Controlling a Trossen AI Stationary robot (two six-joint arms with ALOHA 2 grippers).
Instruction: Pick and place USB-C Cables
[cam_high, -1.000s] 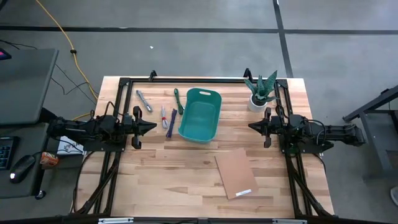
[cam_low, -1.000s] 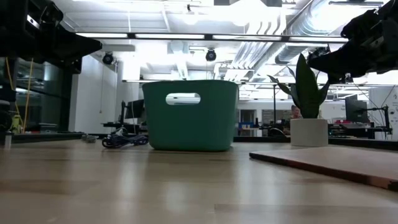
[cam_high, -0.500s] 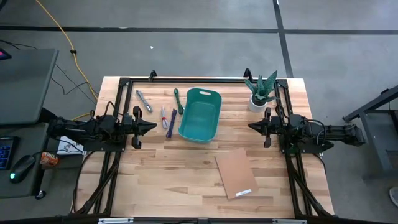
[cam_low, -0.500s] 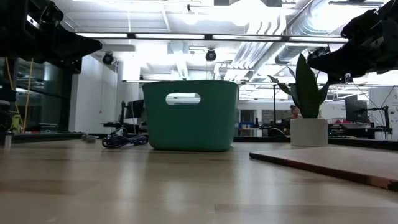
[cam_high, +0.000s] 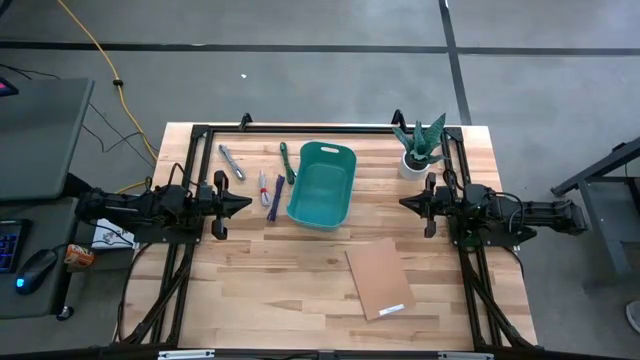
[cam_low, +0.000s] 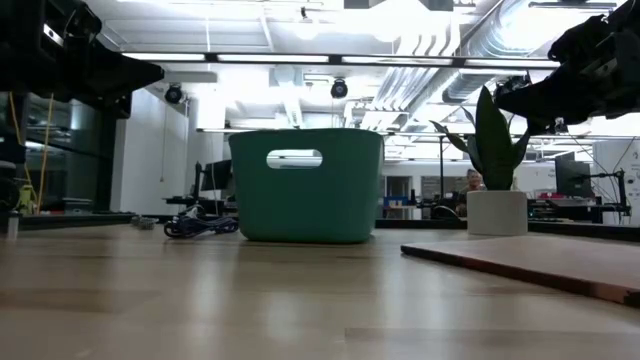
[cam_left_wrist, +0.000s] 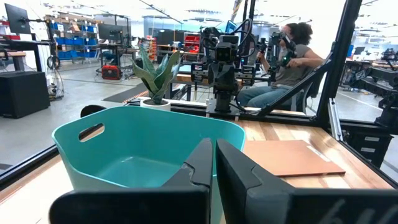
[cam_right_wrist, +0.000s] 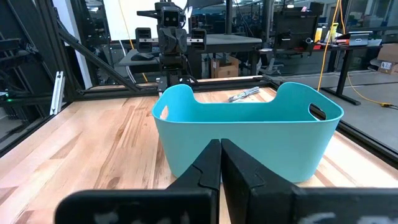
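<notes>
Nothing has moved: both pincers, left (cam_high: 245, 203) and right (cam_high: 404, 203), sit shut and empty, the USB-C cables (cam_high: 270, 186) lying lengthwise just beyond the nearer left one.

Nothing on my table differs from a second ago. Beyond it, seen in the low view, a person (cam_low: 471, 180) behind the white plant pot (cam_low: 497, 212) now sits slightly lower and further left against the pot's left edge.
</notes>
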